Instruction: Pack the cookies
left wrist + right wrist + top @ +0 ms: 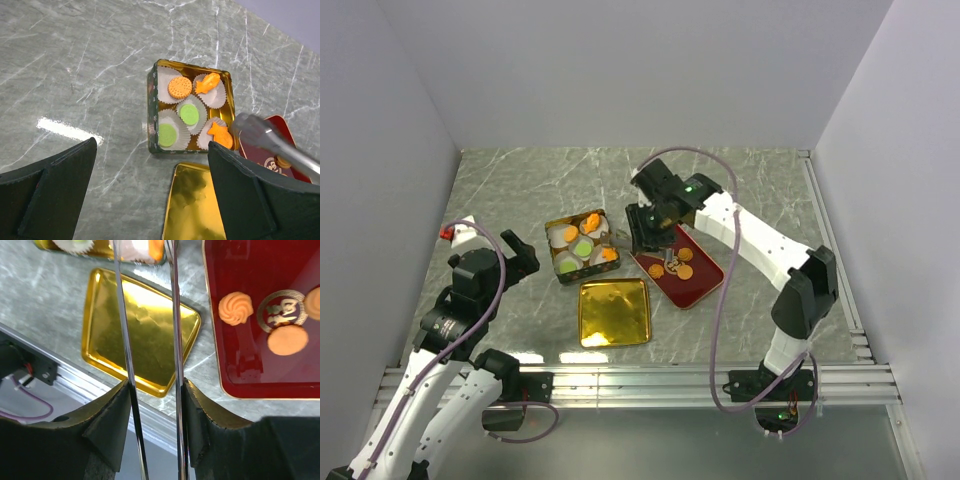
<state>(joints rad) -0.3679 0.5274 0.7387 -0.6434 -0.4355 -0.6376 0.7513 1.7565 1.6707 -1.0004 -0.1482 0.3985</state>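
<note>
Right claw [152, 405] was clenched on the tongs [173, 340], tips at the right corner of the tin [151, 115]. Left claw [150, 165] hung released, left of the tin. Cookies [179, 87] lay in the tin and on the tray [280, 375] right of it. Risk: the slick tongs could drop one beside the tin.

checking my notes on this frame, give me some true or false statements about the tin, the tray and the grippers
1. The tin holds two green cookies. True.
2. The gold lid sits on the tin. False: it lies beside the tin, which is open.
3. The right gripper holds metal tongs. True.
4. The left gripper grips a cookie. False: it is open and empty.
5. The red tray is empty. False: cookies lie on it.
</note>
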